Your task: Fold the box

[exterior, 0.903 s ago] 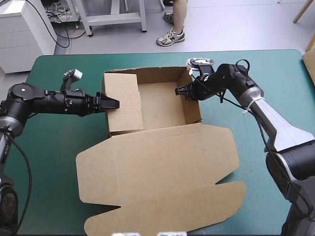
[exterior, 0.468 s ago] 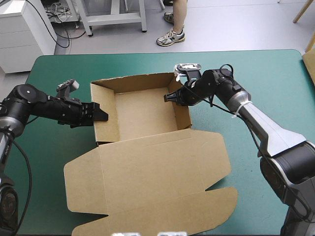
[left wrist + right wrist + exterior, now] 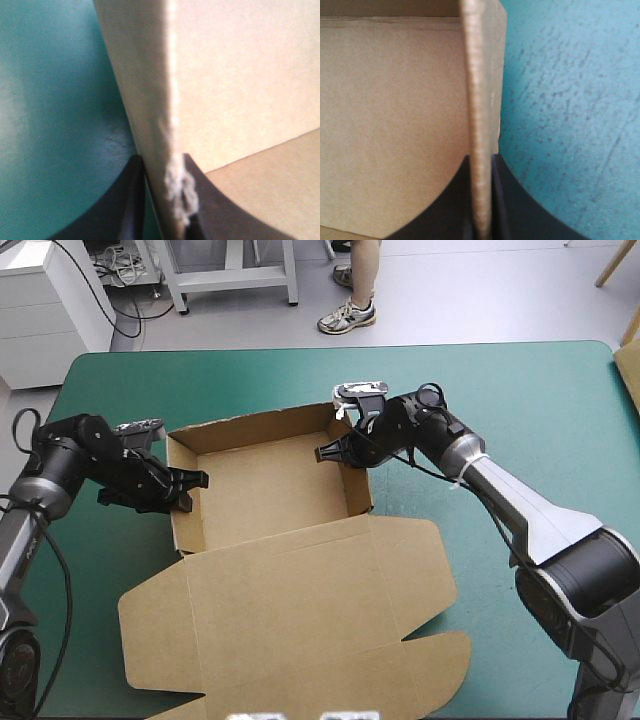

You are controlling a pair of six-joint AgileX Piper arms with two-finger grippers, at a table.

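Note:
The brown box (image 3: 300, 610) is an open tray with its wide lid lying flat toward the table's near edge. My left gripper (image 3: 190, 483) straddles the tray's upright left wall (image 3: 180, 502). In the left wrist view the black fingers (image 3: 131, 200) are on both sides of that wall's frayed edge (image 3: 172, 125), and the left gripper (image 3: 162, 160) is still closing on it. My right gripper (image 3: 328, 452) is at the far end of the right wall (image 3: 358, 480). In the right wrist view the right gripper (image 3: 481, 165) pinches the wall's edge (image 3: 479, 100).
The teal-green cover (image 3: 520, 400) lies bare to the right of and beyond the box. The lid's rounded flaps (image 3: 440, 660) reach close to the table's near edge. A strip of cover (image 3: 90, 560) shows left of the lid.
The box has slid to the left and nearer with both arms. Its left flap, earlier folded inward, now stands upright. My left gripper has gone from open to nearly closed on that wall.

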